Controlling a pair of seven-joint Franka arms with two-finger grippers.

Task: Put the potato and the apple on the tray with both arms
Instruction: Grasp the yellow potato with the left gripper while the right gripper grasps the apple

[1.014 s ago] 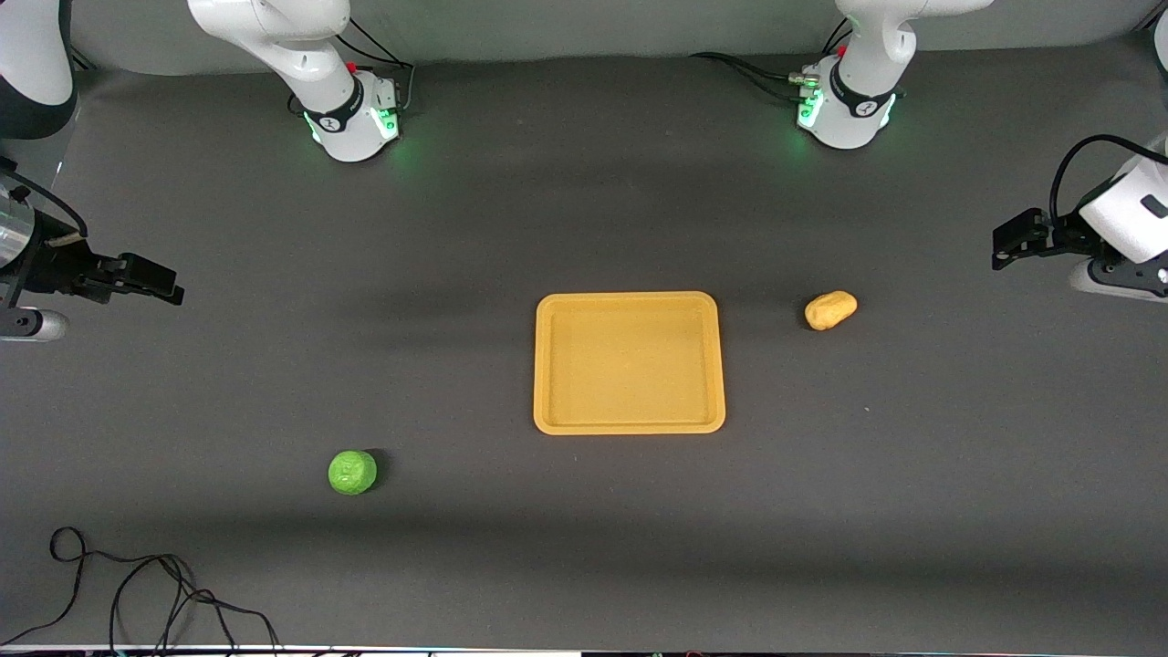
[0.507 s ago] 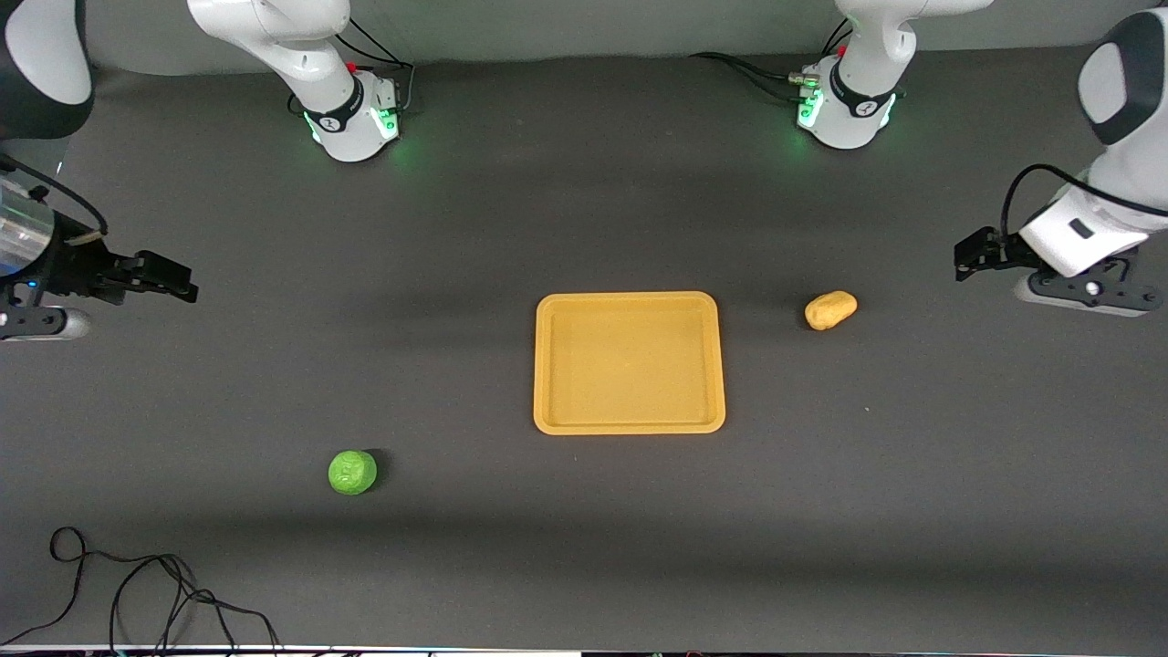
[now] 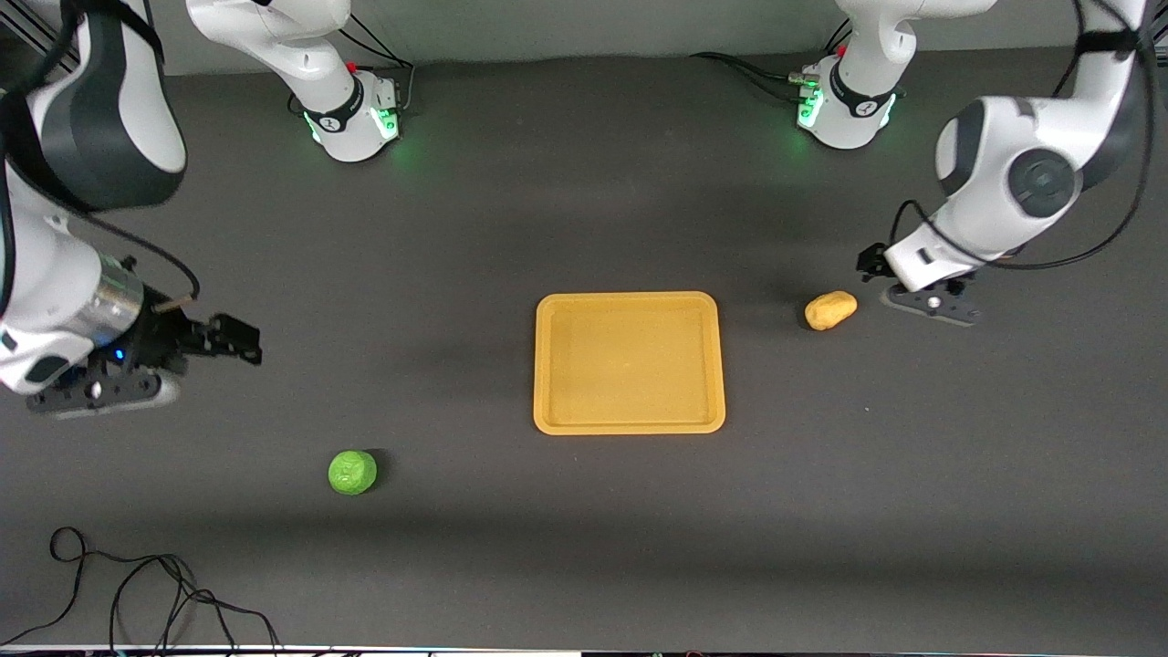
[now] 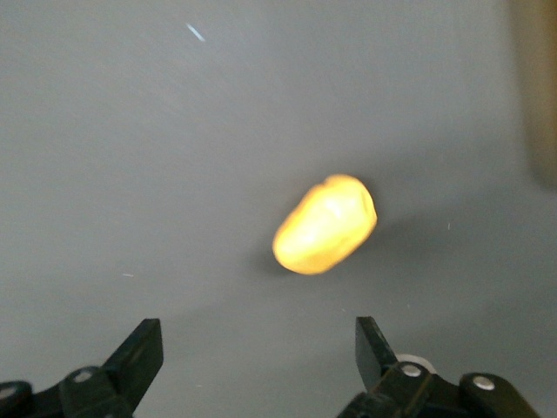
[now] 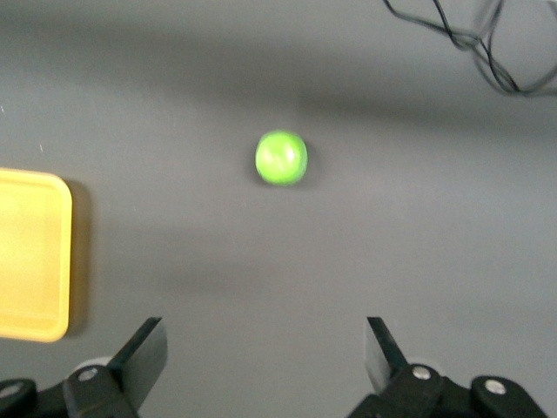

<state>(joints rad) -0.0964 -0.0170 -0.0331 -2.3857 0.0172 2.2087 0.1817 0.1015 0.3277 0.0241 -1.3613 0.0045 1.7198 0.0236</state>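
The mustard-yellow tray [image 3: 630,422] lies mid-table with nothing on it. The yellow-tan potato [image 3: 830,310] lies on the table beside the tray, toward the left arm's end. My left gripper [image 3: 871,263] is open and empty over the table just beside the potato, not touching it. In the left wrist view the potato [image 4: 326,224] lies ahead of the open gripper [image 4: 257,344]. The green apple [image 3: 352,472] lies toward the right arm's end, nearer the camera than the tray. My right gripper [image 3: 239,339] is open and empty over bare table, apart from the apple [image 5: 281,158].
A loose black cable [image 3: 137,584] lies by the table's near edge at the right arm's end and shows in the right wrist view [image 5: 470,43]. The two arm bases [image 3: 351,119] [image 3: 844,109] stand at the table's back edge. The tray's corner [image 5: 30,252] shows in the right wrist view.
Both arms have swung in from the table's ends. My left gripper has moved close to the potato. My right gripper has moved toward the apple. Potato, apple and tray have not moved.
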